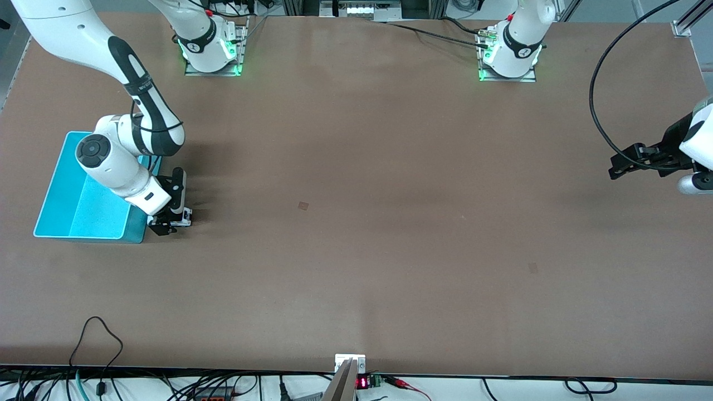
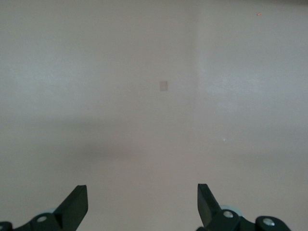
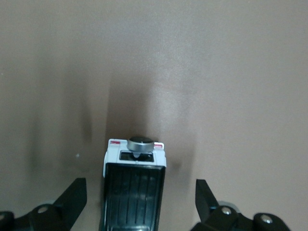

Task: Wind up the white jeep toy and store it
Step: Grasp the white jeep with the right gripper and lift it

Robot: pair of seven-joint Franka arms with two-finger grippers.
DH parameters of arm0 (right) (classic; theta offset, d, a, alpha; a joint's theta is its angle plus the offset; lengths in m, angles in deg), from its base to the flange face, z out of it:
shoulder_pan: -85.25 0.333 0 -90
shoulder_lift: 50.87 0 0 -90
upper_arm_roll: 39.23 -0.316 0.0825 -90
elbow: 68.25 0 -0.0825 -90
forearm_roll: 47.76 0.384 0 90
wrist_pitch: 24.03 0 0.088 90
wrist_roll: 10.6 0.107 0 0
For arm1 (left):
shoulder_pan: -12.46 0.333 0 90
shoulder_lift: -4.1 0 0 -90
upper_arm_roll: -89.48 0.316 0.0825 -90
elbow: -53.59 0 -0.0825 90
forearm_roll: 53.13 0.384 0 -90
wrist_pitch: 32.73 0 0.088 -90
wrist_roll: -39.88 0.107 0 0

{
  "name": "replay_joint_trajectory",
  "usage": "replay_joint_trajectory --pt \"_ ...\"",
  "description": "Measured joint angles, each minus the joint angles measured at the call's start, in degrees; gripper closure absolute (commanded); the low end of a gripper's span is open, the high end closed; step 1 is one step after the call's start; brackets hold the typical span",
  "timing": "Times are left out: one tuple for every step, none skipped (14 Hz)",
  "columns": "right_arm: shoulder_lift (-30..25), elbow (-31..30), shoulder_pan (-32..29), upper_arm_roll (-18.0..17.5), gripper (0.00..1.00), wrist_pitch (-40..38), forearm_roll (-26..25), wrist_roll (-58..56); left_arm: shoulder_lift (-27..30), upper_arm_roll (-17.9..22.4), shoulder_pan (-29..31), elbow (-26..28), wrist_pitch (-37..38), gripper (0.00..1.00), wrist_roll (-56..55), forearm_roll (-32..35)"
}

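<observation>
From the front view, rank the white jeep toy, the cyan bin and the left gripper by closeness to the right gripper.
1. white jeep toy: on the table, between the open fingers of the right gripper.
2. cyan bin: beside it, at the right arm's end.
3. left gripper: open, waiting over the left arm's end.

The right arm [image 1: 120, 167] covers part of the bin [image 1: 67, 206]. The jeep [image 3: 134, 192] is cut off at the right wrist view's edge (its wheels unseen). The left arm [image 1: 696, 145] leaves the front view at its edge.
</observation>
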Motion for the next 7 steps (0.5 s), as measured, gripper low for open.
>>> replay_joint_trajectory --pt "0.3 0.0 0.0 0.0 0.07 0.1 0.0 0.0 0.0 0.0 0.1 0.0 0.0 0.0 0.0 0.0" --pt "0.5 0.0 0.0 0.0 0.27 0.2 0.0 0.0 0.0 0.0 0.1 0.0 0.0 0.0 0.0 0.0" --pt "0.7 0.0 0.0 0.0 0.47 0.2 0.0 0.0 0.0 0.0 0.1 0.0 0.0 0.0 0.0 0.0" --pt "0.7 0.0 0.0 0.0 0.65 0.2 0.0 0.0 0.0 0.0 0.1 0.0 0.0 0.0 0.0 0.0" --pt "0.7 0.1 0.0 0.0 0.79 0.2 0.0 0.0 0.0 0.0 0.1 0.0 0.0 0.0 0.0 0.0" --pt "0.7 0.1 0.0 0.0 1.0 0.2 0.0 0.0 0.0 0.0 0.1 0.0 0.0 0.0 0.0 0.0" --pt "0.7 0.0 0.0 0.0 1.0 0.2 0.0 0.0 0.0 0.0 0.2 0.0 0.0 0.0 0.0 0.0"
